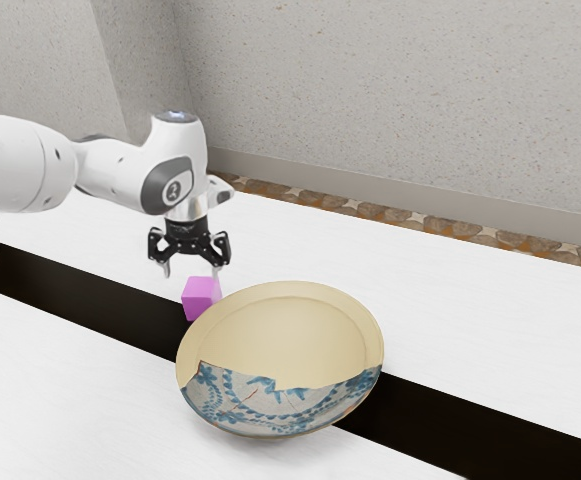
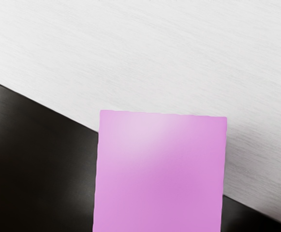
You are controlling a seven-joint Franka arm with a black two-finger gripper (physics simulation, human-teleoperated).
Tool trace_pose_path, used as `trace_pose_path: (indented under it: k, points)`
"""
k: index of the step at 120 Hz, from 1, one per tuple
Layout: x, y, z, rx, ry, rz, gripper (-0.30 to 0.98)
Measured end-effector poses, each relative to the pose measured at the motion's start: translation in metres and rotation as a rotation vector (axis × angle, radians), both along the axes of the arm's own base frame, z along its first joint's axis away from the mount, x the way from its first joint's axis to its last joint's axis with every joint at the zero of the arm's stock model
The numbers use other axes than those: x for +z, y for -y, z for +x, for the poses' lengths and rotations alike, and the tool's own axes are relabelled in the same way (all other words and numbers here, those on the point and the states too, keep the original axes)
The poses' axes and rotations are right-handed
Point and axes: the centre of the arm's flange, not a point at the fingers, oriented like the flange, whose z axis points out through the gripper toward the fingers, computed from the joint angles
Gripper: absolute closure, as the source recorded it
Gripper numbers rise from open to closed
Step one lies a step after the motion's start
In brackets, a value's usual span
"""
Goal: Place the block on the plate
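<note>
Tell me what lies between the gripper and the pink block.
Nothing: in the exterior view, the short stretch from the open gripper down to the block is bare.

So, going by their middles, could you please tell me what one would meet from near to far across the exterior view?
Plate → block → stone strip → wall.

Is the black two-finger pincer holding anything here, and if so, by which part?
Nothing is held: the pincer is open over the pinkish-purple, box-shaped block, its fingers spread wide and not closed on the block's sides.
</note>
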Motion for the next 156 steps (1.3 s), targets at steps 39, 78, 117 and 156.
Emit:
trace_pose_path:
  k: [39, 78, 117, 156]
  points:
    - [-0.026, -0.009, 0.014, 0.035, -0.001, -0.036, 0.00]
    - [-0.049, -0.023, 0.012, 0.082, -0.027, -0.076, 0.00]
    - [-0.052, -0.025, 0.013, 0.088, -0.017, -0.092, 0.14]
    - [-0.043, -0.025, 0.014, 0.084, 0.001, -0.092, 0.32]
